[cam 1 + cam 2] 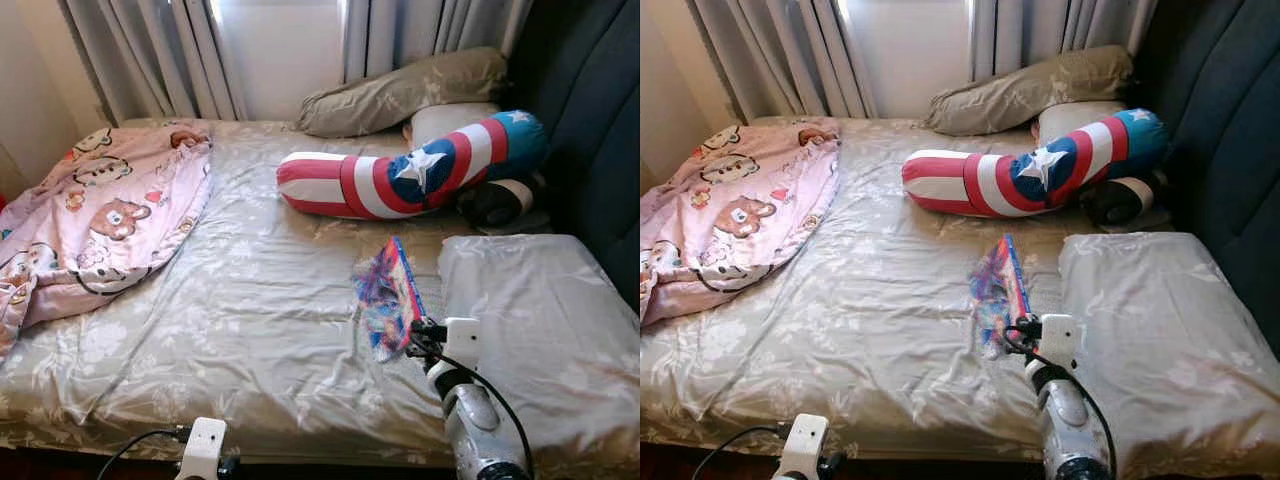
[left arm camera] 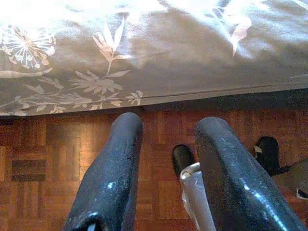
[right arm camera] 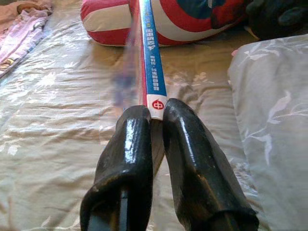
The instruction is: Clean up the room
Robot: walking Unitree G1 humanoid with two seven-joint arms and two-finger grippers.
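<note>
Book [image 3: 153, 72], one of it, thin and colourful w/ a blue spine and a red-and-white mark at the spine's near end, was held on edge above the bed [image 1: 250, 320], just left of the near pillow, its cover blurred in the head views. Right gripper [image 3: 156, 113] had both black fingers pressed onto the book's near end, pinching it between them; its silver arm reached up from the bottom right of the head view. Left gripper [image 2: 166, 130] hung low by the mattress edge over a wood parquet floor [image 2: 48, 154], fingers spread apart w/ nothing between. Pillows counted 3, two in the same grey-beige floral fabric as the sheet: one [image 1: 530, 320] at the near right corner, one [image 1: 400, 95] at the far side below the curtains [image 1: 150, 50], plus a paler one behind the bolster. One long bolster [image 1: 420, 170] w/ red and white stripes, a blue section and white stars lay across the far part of the bed, near the far pillow. One pink blanket [image 1: 100, 215] w/ cartoon bear prints was bunched on the left side. A dark roundish item [image 1: 495, 203] sat beside the bolster's right end; couldn't tell what it was. No containers seen.
</note>
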